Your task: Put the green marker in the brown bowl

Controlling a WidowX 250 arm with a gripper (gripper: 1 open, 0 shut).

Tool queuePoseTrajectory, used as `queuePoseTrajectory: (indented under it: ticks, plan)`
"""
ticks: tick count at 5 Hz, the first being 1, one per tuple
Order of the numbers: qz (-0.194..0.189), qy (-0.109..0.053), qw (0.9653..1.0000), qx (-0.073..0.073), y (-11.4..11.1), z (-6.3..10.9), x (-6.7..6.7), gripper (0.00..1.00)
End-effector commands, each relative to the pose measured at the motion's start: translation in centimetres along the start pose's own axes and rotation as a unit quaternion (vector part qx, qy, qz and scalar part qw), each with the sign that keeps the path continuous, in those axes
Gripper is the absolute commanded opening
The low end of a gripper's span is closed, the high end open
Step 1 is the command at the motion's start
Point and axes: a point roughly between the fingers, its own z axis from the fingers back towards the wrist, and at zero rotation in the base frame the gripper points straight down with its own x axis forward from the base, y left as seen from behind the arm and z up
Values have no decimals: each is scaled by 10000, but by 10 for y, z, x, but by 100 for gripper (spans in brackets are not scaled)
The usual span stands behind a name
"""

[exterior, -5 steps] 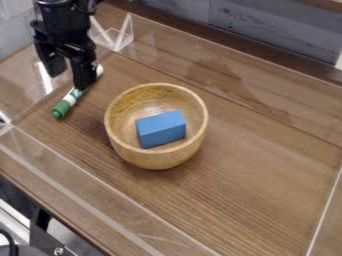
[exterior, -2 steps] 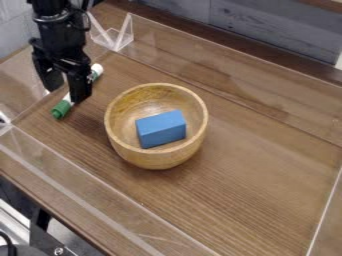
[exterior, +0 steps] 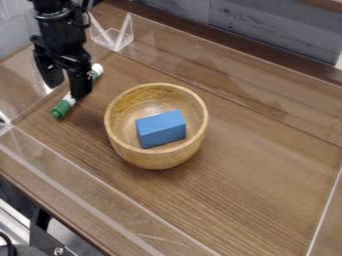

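Note:
The green marker lies on the wooden table at the left, white barrel with a green end pointing toward the front left; its middle is hidden behind my gripper. My gripper hangs black and upright right over the marker, jaws open, fingers straddling the barrel without closing on it. The brown bowl sits just right of the marker, round and light wood with a thick rim.
A blue rectangular block lies inside the bowl. Clear plastic walls fence the table at the back and along the front left edge. Bare wood stretches to the right of the bowl.
My gripper came down and slightly forward onto the marker over the last second, now covering more of its barrel. The marker, bowl and block have not moved.

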Motion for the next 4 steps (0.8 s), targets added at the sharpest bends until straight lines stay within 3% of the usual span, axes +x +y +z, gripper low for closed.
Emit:
queuePoseTrajectory:
  ticks: [1, 4]
  plan:
    - [68, -213, 9997, 116, 10, 16, 7, 100]
    - [58, -205, 9997, -73, 22, -10, 11, 100]
